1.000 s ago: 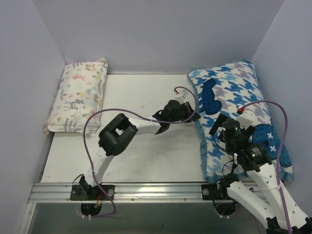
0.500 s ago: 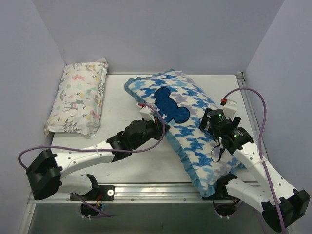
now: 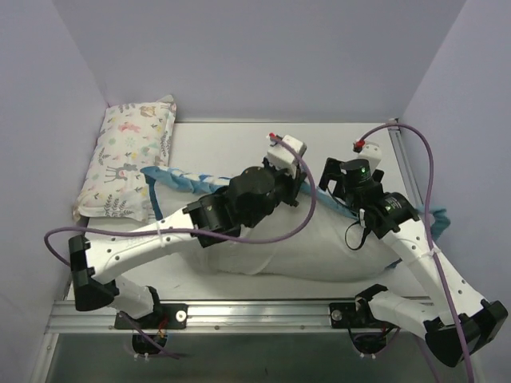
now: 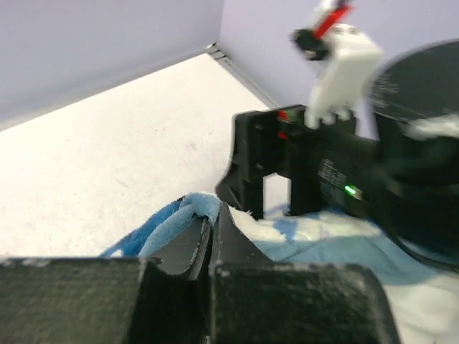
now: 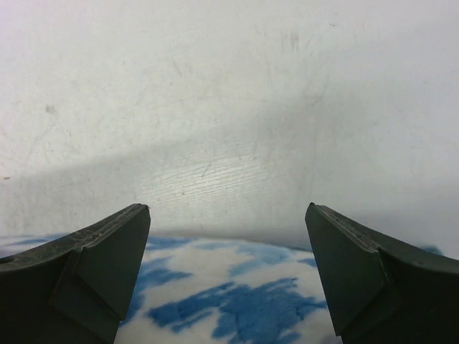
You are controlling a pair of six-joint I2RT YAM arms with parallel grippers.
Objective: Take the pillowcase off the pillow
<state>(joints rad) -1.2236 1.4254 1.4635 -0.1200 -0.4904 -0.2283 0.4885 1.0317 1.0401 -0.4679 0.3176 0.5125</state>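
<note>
A: Lying across the near half of the table [image 3: 215,144], the pillowcase [image 3: 303,251] is seen plain white face up. Where are its edges found?

B: Its teal frill [image 3: 188,179] is drawn out leftward in a ruffled line until the small animal-print pillow [image 3: 128,159] is reached. The near edge is laid just short of the metal rail [image 3: 255,309]. A bare strip of table is left open behind it, up to the far wall.

A: And the pillow?

B: Whether one lies under the cloth cannot be told. Only a white surface is shown.

A: How is the left gripper [image 4: 210,218] set?

B: It is clenched on a fold of the soft, fleecy blue frill.

A: The right gripper [image 5: 228,215]?

B: It is held spread wide with nothing grasped, over blue-and-white houndstooth cloth at the cover's far edge. Scuffed white tabletop is seen beyond.
</note>
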